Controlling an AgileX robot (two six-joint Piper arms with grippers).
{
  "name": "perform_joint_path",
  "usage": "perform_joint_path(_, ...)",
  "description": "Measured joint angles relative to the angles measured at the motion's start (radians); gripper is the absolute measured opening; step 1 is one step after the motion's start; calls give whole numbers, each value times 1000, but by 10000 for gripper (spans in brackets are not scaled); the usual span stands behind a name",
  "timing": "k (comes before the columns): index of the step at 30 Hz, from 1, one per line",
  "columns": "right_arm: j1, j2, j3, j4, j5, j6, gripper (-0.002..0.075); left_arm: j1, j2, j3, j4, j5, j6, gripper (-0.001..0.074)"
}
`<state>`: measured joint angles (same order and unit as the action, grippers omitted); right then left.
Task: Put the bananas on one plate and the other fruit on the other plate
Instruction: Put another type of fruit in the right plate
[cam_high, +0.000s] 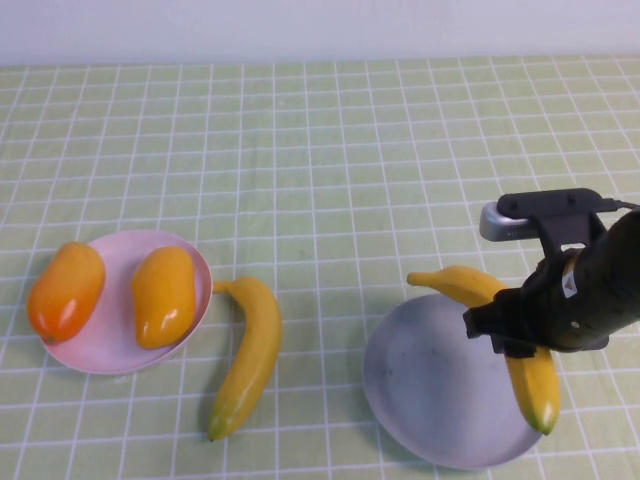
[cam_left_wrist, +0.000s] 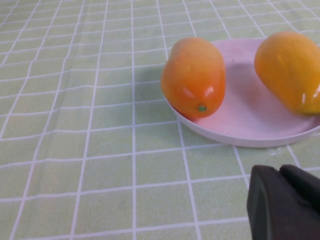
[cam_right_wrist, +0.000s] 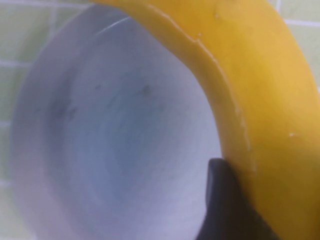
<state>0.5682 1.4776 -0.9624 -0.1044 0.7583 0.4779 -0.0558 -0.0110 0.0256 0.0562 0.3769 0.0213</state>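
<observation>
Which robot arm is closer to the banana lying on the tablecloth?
Probably the left. The left tool faces the pink plate, which is beside that banana. The right tool holds the other banana over the grey plate.

Pink plate (cam_high: 112, 352) sits at the table's left with both mangoes on it: one mango (cam_high: 165, 295) on the right side, the other mango (cam_high: 66, 290) hanging over the left rim. Just right of it, one banana (cam_high: 247, 355) lies on the tablecloth (cam_high: 320, 150). Far right, the grey plate (cam_high: 430, 395) has the second banana (cam_high: 533, 382) across its right edge, right gripper (cam_high: 520, 335) on top.
</observation>
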Motion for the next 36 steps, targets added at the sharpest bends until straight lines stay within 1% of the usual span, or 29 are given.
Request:
perform_joint_path(5, -33, 88, 0, -37, -30, 16, 304, 0, 0, 0, 0, 0, 0, -1)
perform_joint_path(13, -36, 158, 0, -45, -72, 16, 312, 0, 0, 0, 0, 0, 0, -1)
perform_joint_path(15, -36, 162, 0, -45, -72, 16, 360, 0, 0, 0, 0, 0, 0, -1)
perform_joint_path(18, -36, 162, 0, -46, -72, 16, 461, 0, 0, 0, 0, 0, 0, -1)
perform_joint_path(20, -36, 162, 0, -47, -64, 16, 489, 0, 0, 0, 0, 0, 0, -1)
perform_joint_path(24, -36, 153, -4, -39, -24, 16, 507, 0, 0, 0, 0, 0, 0, -1)
perform_joint_path(26, -25, 129, -17, -19, -6, 16, 510, 0, 0, 0, 0, 0, 0, -1)
perform_joint_path(29, 19, 100, -66, 35, 12, 16, 505, 0, 0, 0, 0, 0, 0, -1)
perform_joint_path(32, 84, 103, -150, 82, 24, 16, 489, 0, 0, 0, 0, 0, 0, -1)
perform_joint_path(36, 178, 179, -293, 104, 33, 16, 481, 0, 0, 0, 0, 0, 0, -1)
